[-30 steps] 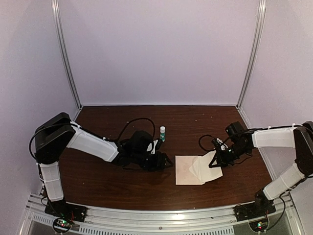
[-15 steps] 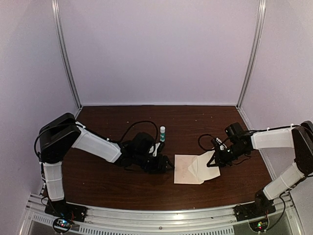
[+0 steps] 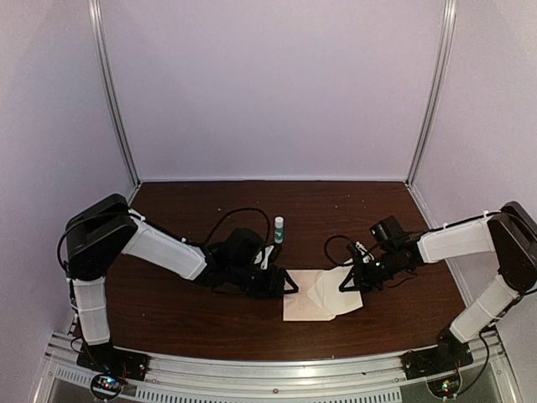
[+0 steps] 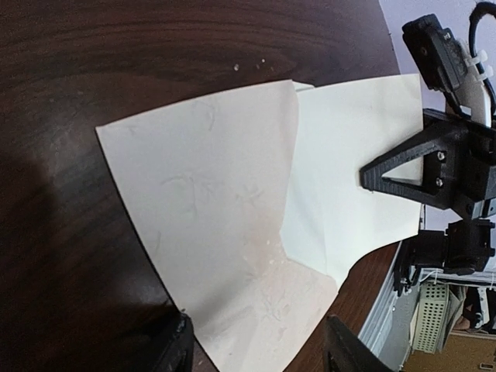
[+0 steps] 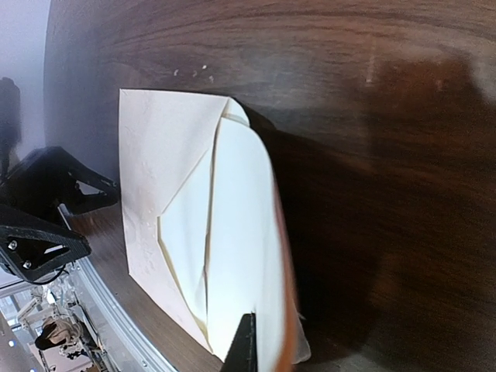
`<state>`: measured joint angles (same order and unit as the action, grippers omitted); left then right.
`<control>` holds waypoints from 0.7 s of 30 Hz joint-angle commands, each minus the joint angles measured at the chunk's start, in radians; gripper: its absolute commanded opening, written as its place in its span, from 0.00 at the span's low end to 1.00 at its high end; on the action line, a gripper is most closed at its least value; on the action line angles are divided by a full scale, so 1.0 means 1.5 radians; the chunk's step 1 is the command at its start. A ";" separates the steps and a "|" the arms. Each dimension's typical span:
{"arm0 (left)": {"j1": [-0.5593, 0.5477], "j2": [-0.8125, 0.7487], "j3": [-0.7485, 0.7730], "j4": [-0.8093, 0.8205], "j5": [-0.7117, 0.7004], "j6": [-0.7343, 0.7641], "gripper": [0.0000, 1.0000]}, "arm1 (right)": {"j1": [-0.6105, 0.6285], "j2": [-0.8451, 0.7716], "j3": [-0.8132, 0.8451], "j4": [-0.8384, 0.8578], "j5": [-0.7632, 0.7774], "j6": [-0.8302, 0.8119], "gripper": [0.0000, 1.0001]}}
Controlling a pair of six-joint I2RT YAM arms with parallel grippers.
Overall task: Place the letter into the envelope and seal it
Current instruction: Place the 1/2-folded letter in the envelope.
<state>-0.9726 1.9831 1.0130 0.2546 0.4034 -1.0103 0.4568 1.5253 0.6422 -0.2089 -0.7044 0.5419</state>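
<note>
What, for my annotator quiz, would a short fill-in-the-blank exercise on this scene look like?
1. The left pincer has its jaws ___ around a corner of the envelope.
2. The right pincer is ___ on the envelope.
3. The small bottle stands ___ on the table.

Missing words: open; shut; upright.

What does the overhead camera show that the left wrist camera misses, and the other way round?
Only overhead: the whole left arm and right arm, and a small bottle beyond the left claw. Only the left wrist: that claw's fingertips, spread apart beside a corner of the envelope. Both: the envelope, the dark table and the right claw at its flap.
</note>
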 commanded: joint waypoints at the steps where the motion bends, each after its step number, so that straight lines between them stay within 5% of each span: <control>1: -0.002 -0.020 -0.038 -0.021 -0.017 0.014 0.58 | 0.044 0.025 0.008 0.073 -0.009 0.053 0.00; 21: -0.003 -0.067 -0.085 -0.032 -0.045 0.011 0.58 | 0.136 0.095 0.045 0.199 0.001 0.147 0.00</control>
<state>-0.9726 1.8954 0.9031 0.2562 0.3634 -1.0050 0.6369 1.6390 0.6785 0.0448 -0.7067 0.7502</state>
